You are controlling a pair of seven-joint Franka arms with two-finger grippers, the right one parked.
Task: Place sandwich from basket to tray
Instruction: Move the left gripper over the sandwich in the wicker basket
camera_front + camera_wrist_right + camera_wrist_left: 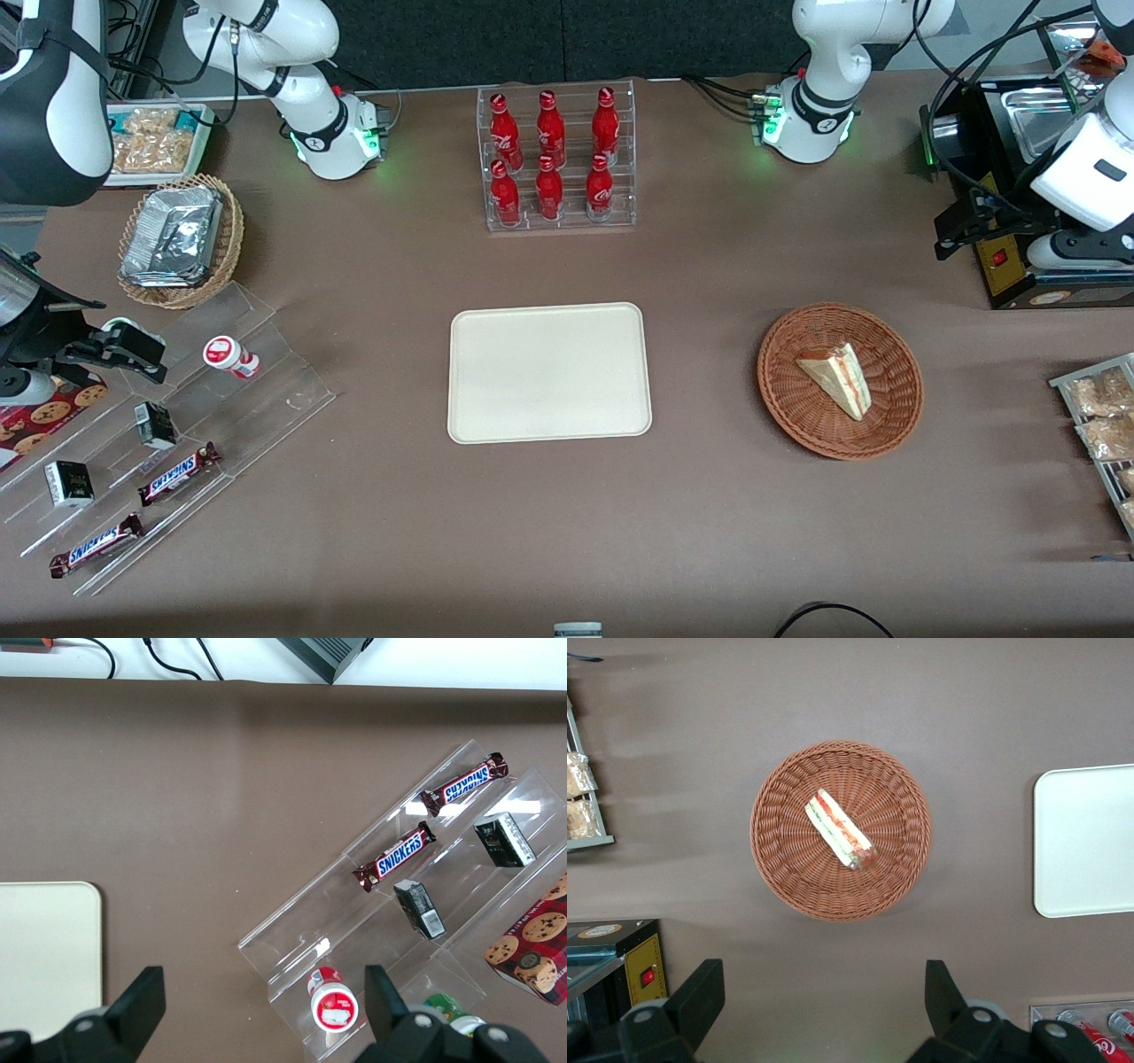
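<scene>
The sandwich (837, 377), a pale bread wedge with red and green filling, lies in the round reddish-brown wicker basket (780, 390). The cream tray (549, 372) sits empty beside the basket, toward the parked arm's end. My left gripper (952, 232) hangs high above the table, farther from the front camera than the basket, and stands open with nothing between its fingers. The left wrist view looks down past the gripper (822, 979) onto the sandwich (840, 828), the basket (780, 859) and part of the tray (1085, 842).
A clear rack of red cola bottles (558, 159) stands farther back than the tray. A black appliance (1001, 266) sits to one side of the gripper. A rack of bagged snacks (1099, 416) lies at the working arm's end. Stepped acrylic racks with Snickers bars (177, 474) and a tan basket of foil packs (177, 239) lie at the parked arm's end.
</scene>
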